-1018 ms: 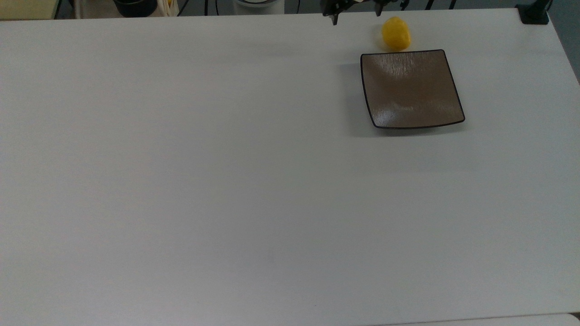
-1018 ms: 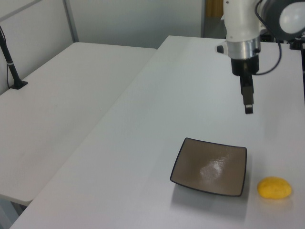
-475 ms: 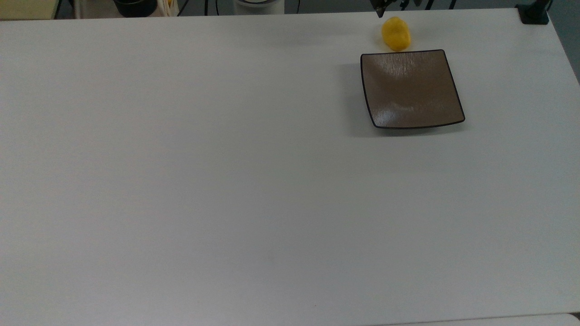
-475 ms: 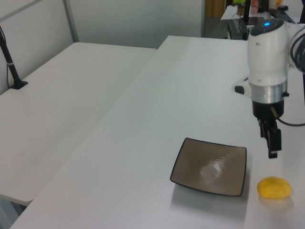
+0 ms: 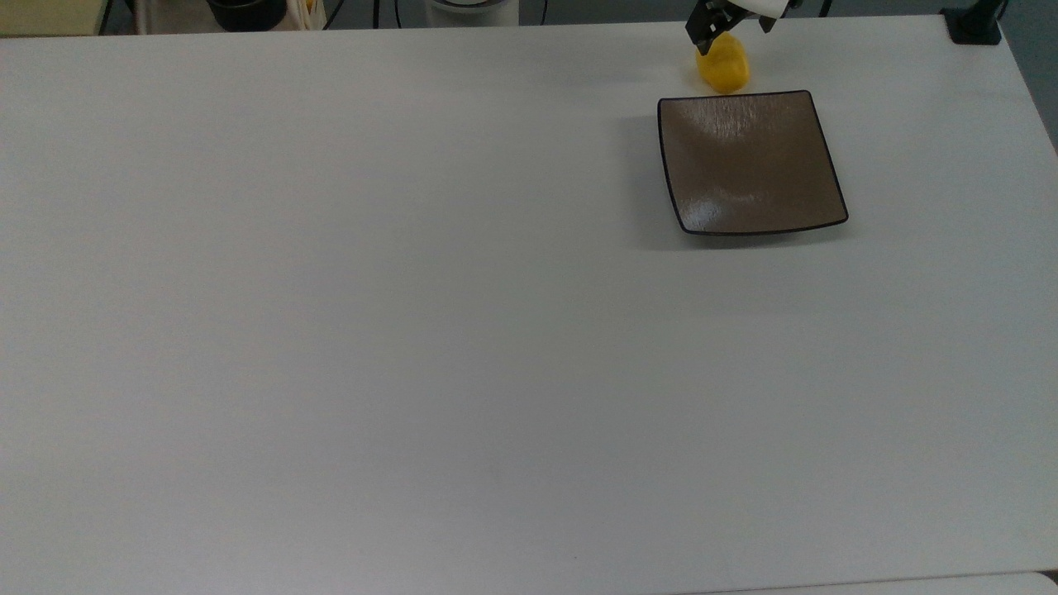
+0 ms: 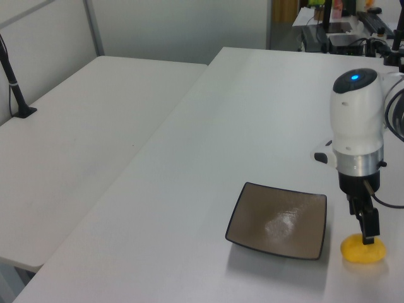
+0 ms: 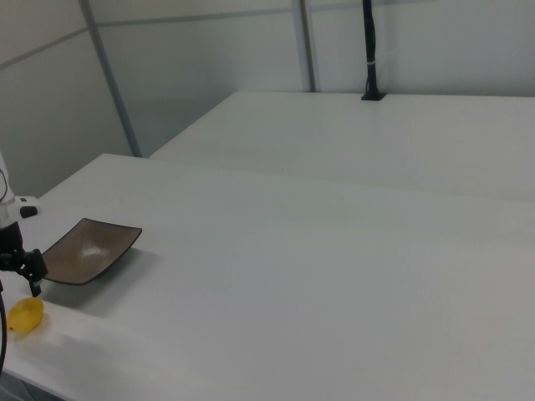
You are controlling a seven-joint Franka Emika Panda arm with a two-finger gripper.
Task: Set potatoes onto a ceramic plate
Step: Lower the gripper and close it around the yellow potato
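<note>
Hovering at the top view's upper edge, the black two-finger gripper point(image 5: 731, 27) straddles the smooth bright yellow egg-shaped potato point(image 5: 724, 64) with jaws spread; it lies just beside the glossy brown square ceramic plate point(image 5: 750, 162), near the white table point(image 5: 372, 330) edge. Left view: fingertips hang above the potato, which looks light, firm, slick, so grip its narrow waist. Right view: open tabletop beyond the plate, little room at the edge.
</note>
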